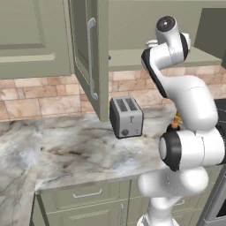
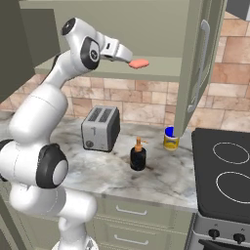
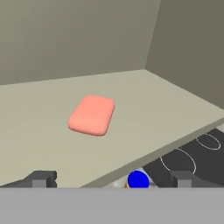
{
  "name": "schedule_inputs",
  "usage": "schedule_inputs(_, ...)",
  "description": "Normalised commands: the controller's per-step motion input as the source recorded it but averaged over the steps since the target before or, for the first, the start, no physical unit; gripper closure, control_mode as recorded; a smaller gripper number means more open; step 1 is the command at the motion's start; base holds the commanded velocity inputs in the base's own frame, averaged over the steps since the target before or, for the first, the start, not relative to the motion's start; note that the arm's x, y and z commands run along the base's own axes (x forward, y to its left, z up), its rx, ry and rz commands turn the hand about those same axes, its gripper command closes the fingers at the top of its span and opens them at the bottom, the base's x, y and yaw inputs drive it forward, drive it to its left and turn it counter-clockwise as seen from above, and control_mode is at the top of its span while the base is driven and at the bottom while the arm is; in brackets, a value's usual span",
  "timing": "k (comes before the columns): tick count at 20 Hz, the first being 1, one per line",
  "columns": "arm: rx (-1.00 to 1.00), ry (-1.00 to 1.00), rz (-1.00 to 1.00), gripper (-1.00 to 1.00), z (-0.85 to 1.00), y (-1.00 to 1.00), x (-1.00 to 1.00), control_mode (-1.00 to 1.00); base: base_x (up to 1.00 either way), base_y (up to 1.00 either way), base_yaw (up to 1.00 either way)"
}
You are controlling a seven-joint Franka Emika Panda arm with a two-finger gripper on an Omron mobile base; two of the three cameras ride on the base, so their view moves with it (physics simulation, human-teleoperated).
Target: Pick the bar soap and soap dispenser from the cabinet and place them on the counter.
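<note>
At the bottom edge of the hand view I see my pincer (image 3: 111, 179) with its two dark tips set wide apart, nothing between them, so it stands open. Just beyond the tips, in the middle of that frame, the bar soap (image 3: 92, 115) lies flat on the pale floor of the cabinet (image 3: 183, 52), well clear of the back and side walls and a little in from the front lip.

I judge the bar to be light and stiff, but smooth and rounded at every edge, so it could squirt out of a careless pinch. It is low, too, and leaves little height to catch. I would take it across its shorter width, with the tips down close to the shelf and centred along its length, and close gently.

In the right base view the arm rises from the lower left of the frame, bends at the elbow and reaches up and to the right, with the wrist near level and the hand pointing into the cabinet mouth just short of the bar in the upper middle.

Lower in that frame, the soap dispenser (image 2: 138, 155) already stands upright on the worktop (image 2: 112, 176), between the toaster (image 2: 100, 128) and the yellow jar (image 2: 170, 138), apart from both. By my reckoning only the bar is left to fetch.
</note>
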Motion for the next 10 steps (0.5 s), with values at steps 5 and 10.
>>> schedule_inputs(5,0.0,0.03,-0.04,-1.0,-0.06,-0.09,0.38,-1.0,0.0,0.0,0.0)
schedule_inputs(10,0.0,0.01,-0.04,-1.0,-0.06,-0.12,0.37,-1.0,0.0,0.0,0.0)
